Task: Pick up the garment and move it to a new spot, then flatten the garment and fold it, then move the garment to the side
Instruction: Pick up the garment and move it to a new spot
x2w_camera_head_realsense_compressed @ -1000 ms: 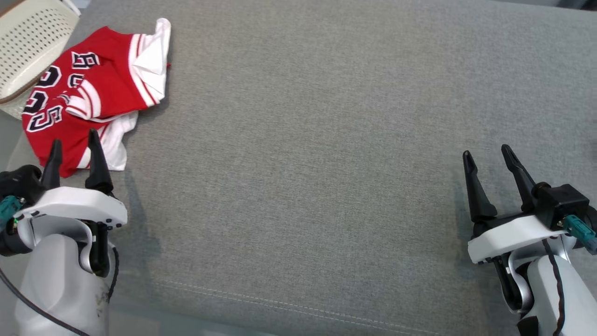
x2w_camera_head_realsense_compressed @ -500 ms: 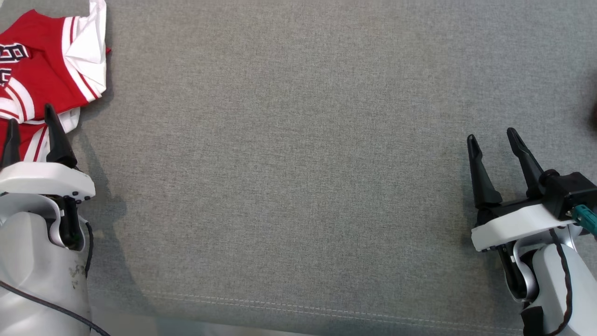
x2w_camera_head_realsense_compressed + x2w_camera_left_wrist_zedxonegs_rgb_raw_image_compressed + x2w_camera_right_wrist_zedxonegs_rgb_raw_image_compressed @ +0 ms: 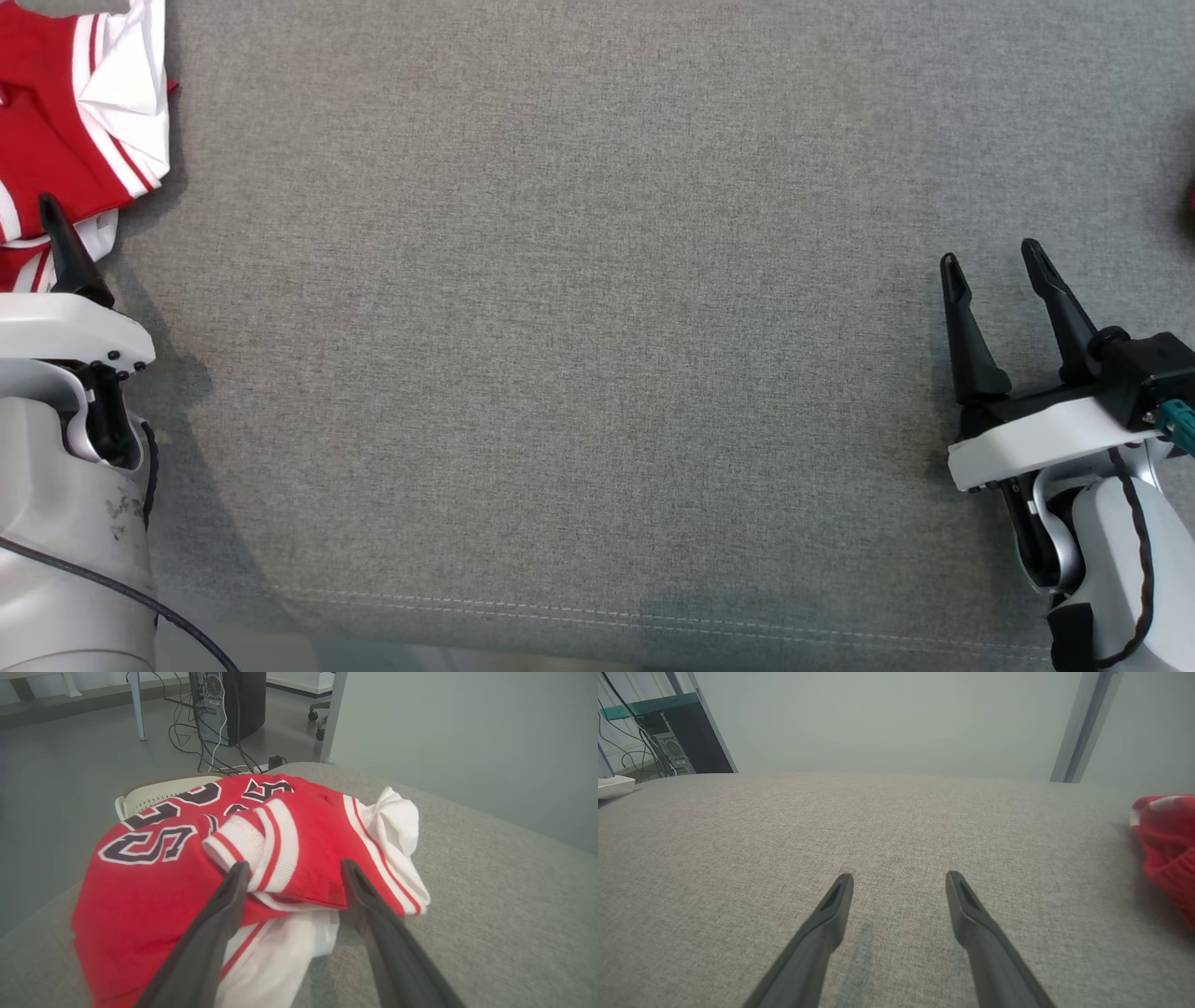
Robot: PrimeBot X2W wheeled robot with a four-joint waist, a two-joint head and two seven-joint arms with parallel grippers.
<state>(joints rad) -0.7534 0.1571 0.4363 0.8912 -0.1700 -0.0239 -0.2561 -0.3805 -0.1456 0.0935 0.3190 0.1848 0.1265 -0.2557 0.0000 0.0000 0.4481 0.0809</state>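
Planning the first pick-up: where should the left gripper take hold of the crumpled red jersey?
The ribbed striped band humped up on the jersey: it stands proud of the heap, between the fingertips of the open left gripper. Probably come from the near side, straight along the fingers.

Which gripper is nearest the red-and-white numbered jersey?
The left gripper, open and pointing straight at the crumpled jersey; the right gripper stands open over grey upholstery, well away.

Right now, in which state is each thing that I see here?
jersey: crumpled, lying on the grey cushion, not held.
left end effector: open, pointing at the jersey, holding nothing.
right end effector: open, above bare cushion, holding nothing.
red cloth: bunched, lying on the cushion.
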